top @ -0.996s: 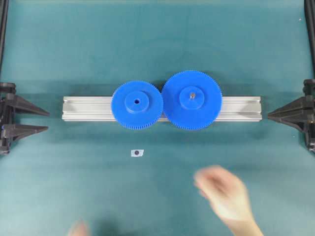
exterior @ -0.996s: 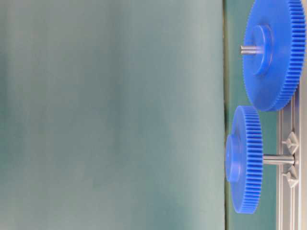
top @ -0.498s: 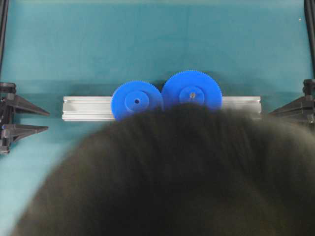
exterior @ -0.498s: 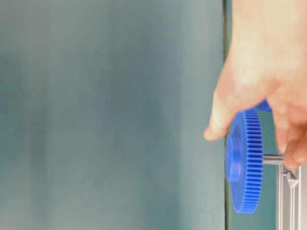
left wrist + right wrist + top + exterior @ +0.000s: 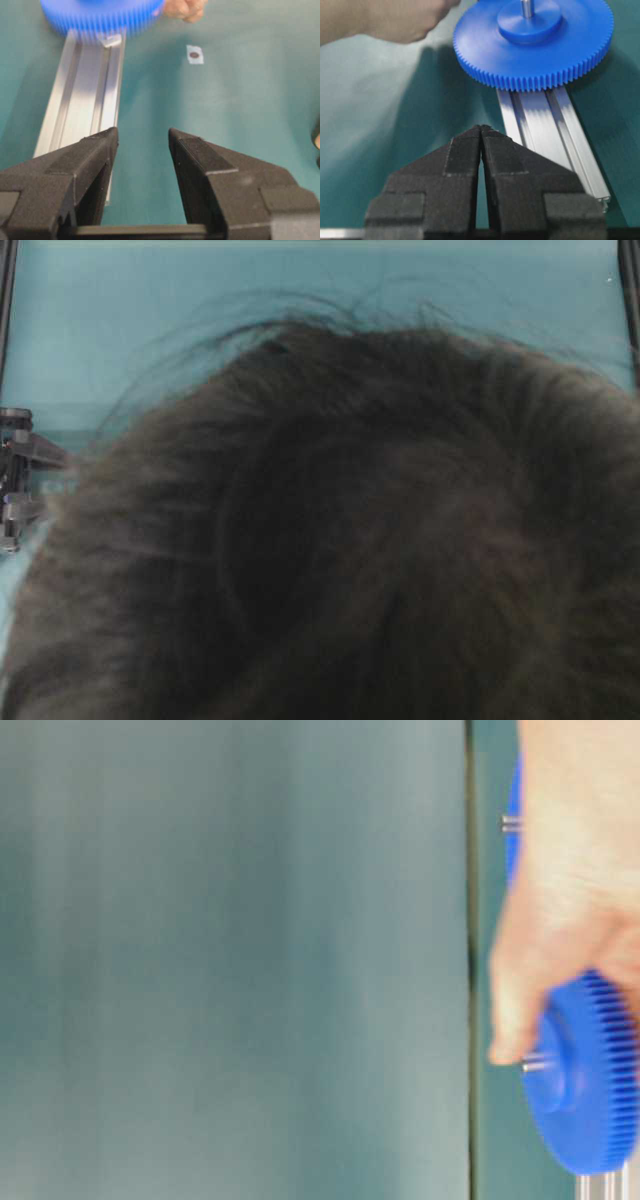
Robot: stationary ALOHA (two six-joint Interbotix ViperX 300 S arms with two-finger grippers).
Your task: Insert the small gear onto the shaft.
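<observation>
Person's hand (image 5: 575, 920): bare skin, blurred, curled over the rim of the small gear (image 5: 590, 1085) and gripping it; fingertips (image 5: 185, 9) show beside the gear in the left wrist view.
Small gear: bright blue plastic disc with fine teeth and a raised round hub, held in the hand over the rail's left part.
Shaft (image 5: 536, 1065): a thin grey metal tip pokes out at the hub; too blurred to tell how far the gear sits down on it.
Clamp piece (image 5: 111, 40): small, shiny, angular, on the rail just under the gear.
Wider gear (image 5: 535, 42): same blue toothed plastic, flat on the rail, a grey pin (image 5: 526, 7) standing through its hub.
Rail (image 5: 82, 105): long grooved aluminium bar, matt silver.
Left gripper (image 5: 142, 135): 2 black, grainy wedge jaws parted with a clear gap, holding nothing.
Right gripper (image 5: 481, 129): black jaws pressed tip to tip, nothing between them.
Table mat (image 5: 240, 115): smooth teal.
White tag (image 5: 195, 54): small square with a dark dot, beside the rail.
Head of hair (image 5: 380, 540): dark, fills most of the overhead view.
</observation>
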